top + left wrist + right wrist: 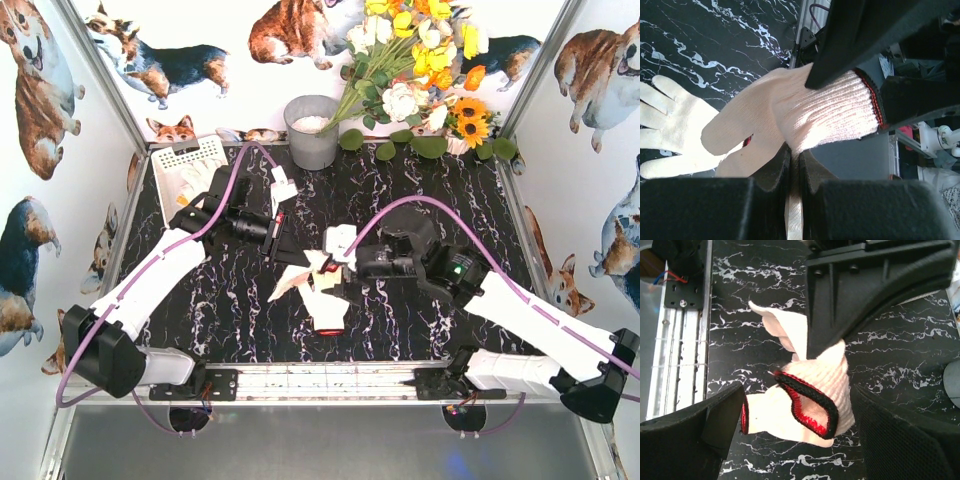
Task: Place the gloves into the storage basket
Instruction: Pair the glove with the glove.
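A white knit glove with a red-and-black cuff hangs over the middle of the table, and my left gripper is shut on its fabric. My right gripper is open, one finger on each side of that cuff, not touching it. Another white glove with a red cuff edge lies flat on the black marble table under them. The two grippers meet at the table's centre. The white storage basket stands at the back left with white gloves inside.
A grey metal bucket stands at the back centre, with a bunch of artificial flowers leaning beside it at the back right. Metal frame posts and corgi-print walls close in the table. The arm bases sit on a rail at the near edge.
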`<state>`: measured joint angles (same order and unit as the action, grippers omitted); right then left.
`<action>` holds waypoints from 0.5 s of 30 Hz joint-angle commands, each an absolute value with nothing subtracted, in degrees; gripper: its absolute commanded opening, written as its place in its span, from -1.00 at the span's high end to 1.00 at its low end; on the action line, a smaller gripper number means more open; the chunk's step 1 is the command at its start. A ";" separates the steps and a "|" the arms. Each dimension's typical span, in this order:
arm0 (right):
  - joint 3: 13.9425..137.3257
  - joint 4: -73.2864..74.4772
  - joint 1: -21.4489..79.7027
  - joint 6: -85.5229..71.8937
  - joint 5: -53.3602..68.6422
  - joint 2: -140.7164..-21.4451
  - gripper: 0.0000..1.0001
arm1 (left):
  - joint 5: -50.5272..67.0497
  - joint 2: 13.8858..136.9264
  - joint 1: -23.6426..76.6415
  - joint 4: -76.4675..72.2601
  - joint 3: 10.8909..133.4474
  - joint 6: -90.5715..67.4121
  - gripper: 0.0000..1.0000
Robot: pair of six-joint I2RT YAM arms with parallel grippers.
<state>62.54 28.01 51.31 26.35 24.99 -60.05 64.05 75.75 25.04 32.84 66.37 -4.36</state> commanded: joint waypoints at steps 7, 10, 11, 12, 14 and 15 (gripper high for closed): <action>65.87 30.90 56.67 34.90 14.72 -62.31 -0.75 | 66.49 76.07 24.54 32.46 67.05 -4.95 1.00; 64.27 26.50 58.15 36.93 9.50 -62.49 -0.71 | 68.13 76.27 24.58 34.74 67.14 -3.51 1.00; 63.77 25.00 58.29 37.31 9.19 -62.57 -0.68 | 68.50 76.47 24.58 36.38 67.41 -2.34 1.00; 63.43 23.35 58.39 37.30 9.21 -62.64 -0.65 | 68.89 76.60 24.58 38.04 67.66 -0.94 1.00; 63.50 22.27 58.45 37.12 9.54 -63.26 -0.42 | 69.08 76.73 24.52 41.11 68.18 1.15 1.00; 63.77 22.43 58.45 36.85 9.53 -63.63 -0.27 | 69.15 76.62 24.53 41.51 68.18 1.41 1.00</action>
